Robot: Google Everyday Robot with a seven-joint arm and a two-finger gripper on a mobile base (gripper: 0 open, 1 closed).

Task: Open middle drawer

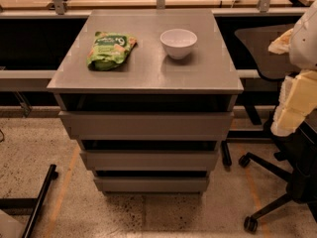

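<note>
Speckled floor. Middle drawer: flat handleless grey front, between taller top drawer and narrower bottom drawer. Tabletop above: green bag left, white bowl right, apart. Pincer: right edge, clear of drawers; fully apart. Chair beneath.

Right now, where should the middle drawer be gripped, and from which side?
Take the middle drawer by the top edge of its handleless front, reaching from the front into the dark gap above it; the flat panel offers nothing else. The claw sits at the right edge, beside the cabinet.
</note>
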